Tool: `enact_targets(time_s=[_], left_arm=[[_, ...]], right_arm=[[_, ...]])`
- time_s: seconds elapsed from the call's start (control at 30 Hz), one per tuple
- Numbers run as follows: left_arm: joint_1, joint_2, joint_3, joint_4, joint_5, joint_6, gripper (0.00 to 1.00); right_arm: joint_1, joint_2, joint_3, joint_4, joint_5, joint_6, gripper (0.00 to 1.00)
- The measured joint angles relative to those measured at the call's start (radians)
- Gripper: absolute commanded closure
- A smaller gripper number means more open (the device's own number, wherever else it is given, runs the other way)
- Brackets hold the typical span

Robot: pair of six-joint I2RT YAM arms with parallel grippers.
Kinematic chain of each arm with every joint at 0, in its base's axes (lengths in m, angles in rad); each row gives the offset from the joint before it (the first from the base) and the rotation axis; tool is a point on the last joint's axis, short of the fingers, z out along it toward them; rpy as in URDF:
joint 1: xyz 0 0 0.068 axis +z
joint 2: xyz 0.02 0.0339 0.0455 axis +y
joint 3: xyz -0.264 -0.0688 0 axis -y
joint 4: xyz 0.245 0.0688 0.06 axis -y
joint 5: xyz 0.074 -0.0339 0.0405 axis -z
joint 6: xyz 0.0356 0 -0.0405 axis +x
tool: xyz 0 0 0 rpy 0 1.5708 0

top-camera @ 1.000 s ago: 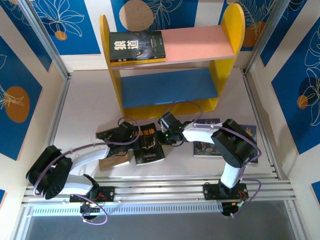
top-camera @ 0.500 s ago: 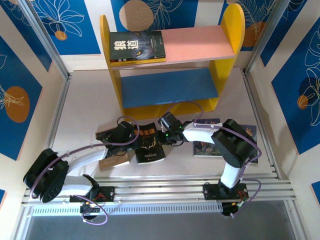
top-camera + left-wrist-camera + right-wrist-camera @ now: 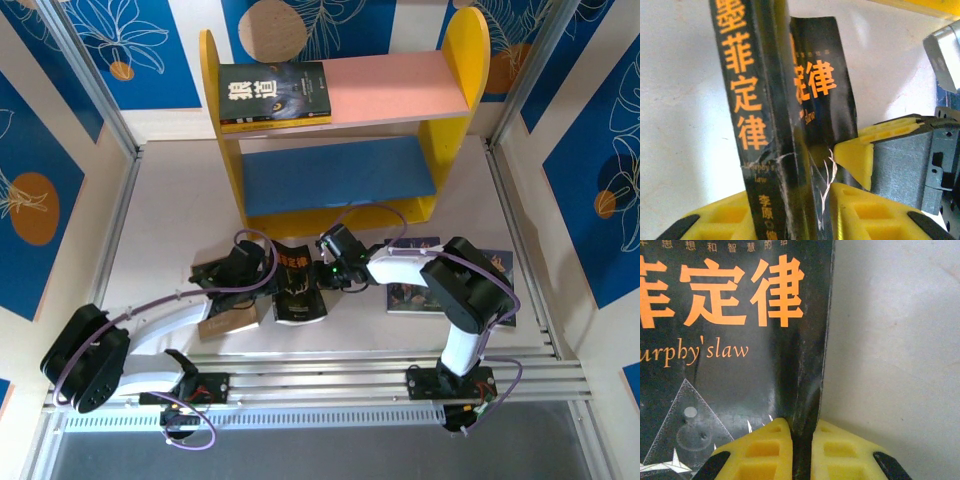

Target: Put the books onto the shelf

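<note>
A black book with an orange title (image 3: 298, 290) lies on the table in front of the shelf (image 3: 400, 85). My left gripper (image 3: 265, 277) is shut on its spine side; the spine (image 3: 745, 90) stands upright between the left gripper's (image 3: 790, 215) yellow fingers. My right gripper (image 3: 322, 272) is shut on the cover's right edge, pinching the cover (image 3: 730, 340) between the right gripper's (image 3: 802, 432) tips. One of its yellow fingers (image 3: 855, 157) shows beside the book. Another black book (image 3: 272, 95) lies on the shelf's pink board. A brown book (image 3: 232, 320) lies under my left arm.
Two dark books (image 3: 412, 290) (image 3: 500, 262) lie on the table at the right, partly under my right arm. The shelf's blue board (image 3: 340, 175) is bare. Metal rails (image 3: 330, 375) run along the near edge, and blue patterned walls close in both sides.
My left gripper has closed onto the book's spine side, and its arm has drawn in. The book looks narrower from above, tipped up on its edge. The right gripper kept its hold.
</note>
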Motion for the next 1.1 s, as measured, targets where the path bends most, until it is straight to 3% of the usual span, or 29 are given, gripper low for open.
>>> enact_targets(time_s=[0.1,0.27,0.47,0.73,1.1], left_arm=[[0.000,0.000,-0.002,0.007,0.008,-0.002,0.61],[0.000,0.000,-0.002,0.002,0.002,0.002,0.77],[0.000,-0.005,0.000,-0.017,-0.008,0.006,1.00],[-0.007,-0.017,0.013,-0.017,0.032,0.034,1.00],[-0.014,-0.144,0.204,-0.208,0.126,0.211,1.00]], right_arm=[[-0.001,0.000,-0.011,0.024,-0.006,0.008,0.88],[-0.006,-0.001,-0.027,0.051,-0.018,0.014,0.85],[-0.008,-0.008,-0.060,0.106,-0.030,0.023,0.66],[-0.032,-0.099,-0.124,0.077,-0.024,-0.014,0.51],[-0.146,-0.462,-0.198,-0.151,0.028,-0.082,0.45]])
